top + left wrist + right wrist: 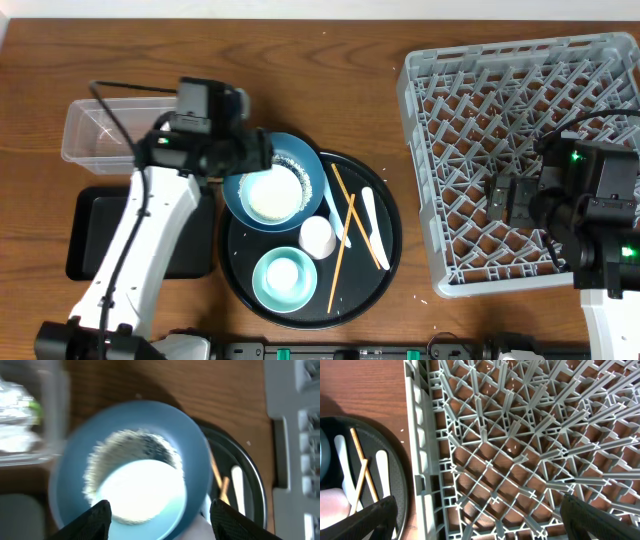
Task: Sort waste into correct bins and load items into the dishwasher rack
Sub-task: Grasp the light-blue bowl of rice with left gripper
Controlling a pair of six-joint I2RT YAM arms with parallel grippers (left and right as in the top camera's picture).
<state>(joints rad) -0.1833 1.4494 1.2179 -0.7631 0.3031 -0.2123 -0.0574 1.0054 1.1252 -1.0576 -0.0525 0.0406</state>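
**A:** Logging the left gripper (160,512) first. Condition?

**B:** Fingers partly open and empty, over the dark-blue plate (145,417). The plate is strewn with rice grains (100,467) and overlaps the round black tray's (385,270) upper-left rim. Only its wrist view shows pale waste (15,405) with a yellow-green fleck in the clear tub (47,415), blurred.

**A:** Right gripper (485,527)?

**B:** Fingers wide apart and empty, above the dishwasher rack (485,435).

**A:** Chopsticks (343,250)?

**B:** On the round tray, crossed. Seen from overhead, one runs upper-left to lower-right and the other nearly top to bottom.
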